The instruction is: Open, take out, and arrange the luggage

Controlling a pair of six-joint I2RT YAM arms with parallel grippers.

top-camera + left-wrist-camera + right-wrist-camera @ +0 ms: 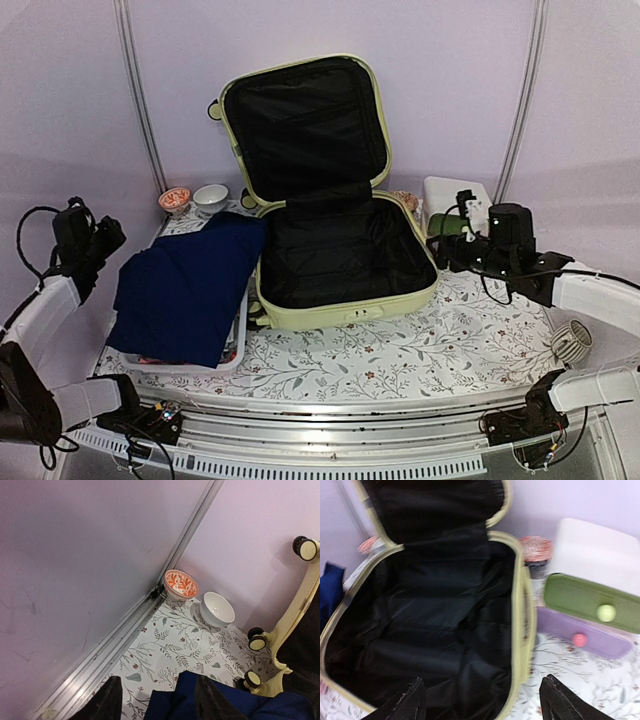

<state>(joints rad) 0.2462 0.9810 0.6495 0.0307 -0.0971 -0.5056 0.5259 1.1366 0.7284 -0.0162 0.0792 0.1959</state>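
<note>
The pale yellow-green luggage (345, 308) lies open in the middle of the table, lid (300, 125) raised against the back wall, black lining showing and no items visible inside. It also shows in the right wrist view (522, 625); its wheels and edge show in the left wrist view (287, 630). A dark blue folded garment (185, 285) lies over a white basket (235, 352) left of it. My left gripper (157, 700) is open, raised at the far left, above the garment's corner (220, 702). My right gripper (482, 702) is open, raised over the luggage's right rim.
An orange patterned bowl (174, 199) and a white bowl (210, 196) stand at the back left by the wall. A small white box (455, 195) with a green drawer (590, 602) and a purple drawer (580, 635) stands right of the luggage. A white ribbed object (571, 343) lies at the right edge.
</note>
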